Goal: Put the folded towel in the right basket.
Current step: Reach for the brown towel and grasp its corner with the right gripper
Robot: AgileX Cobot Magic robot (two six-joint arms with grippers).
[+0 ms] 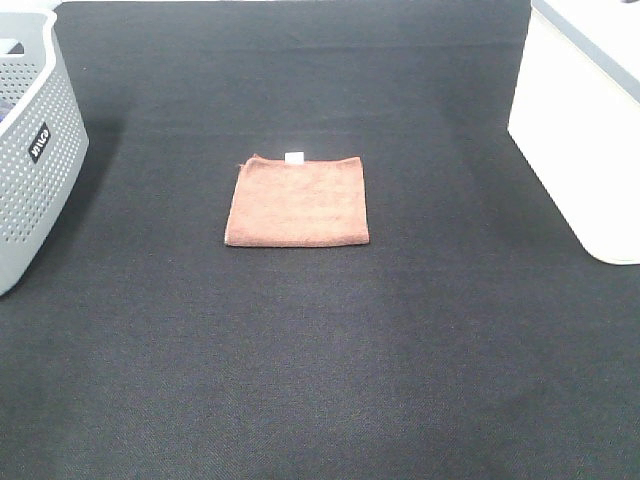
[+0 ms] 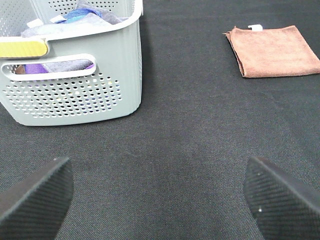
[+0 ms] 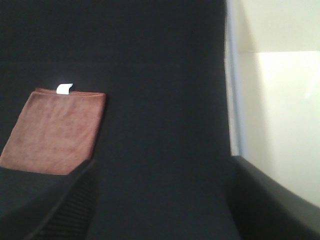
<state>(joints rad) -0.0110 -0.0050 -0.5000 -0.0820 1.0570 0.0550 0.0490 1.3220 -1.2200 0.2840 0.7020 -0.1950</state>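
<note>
The rust-brown folded towel (image 1: pixel 298 200) lies flat on the black cloth at the table's middle, its white tag at the far edge. It also shows in the left wrist view (image 2: pixel 272 51) and the right wrist view (image 3: pixel 54 130). The white right basket (image 1: pixel 585 130) stands at the far right edge; its wall shows in the right wrist view (image 3: pixel 280 110). Neither arm appears in the exterior view. My left gripper (image 2: pixel 160 200) is open and empty, short of the towel. My right gripper (image 3: pixel 165 200) is open and empty, between the towel and the white basket.
A grey perforated basket (image 1: pixel 35 150) with a black label stands at the far left; in the left wrist view (image 2: pixel 75 85) it holds several coloured cloths. The black table cloth (image 1: pixel 320 360) covers the whole work surface.
</note>
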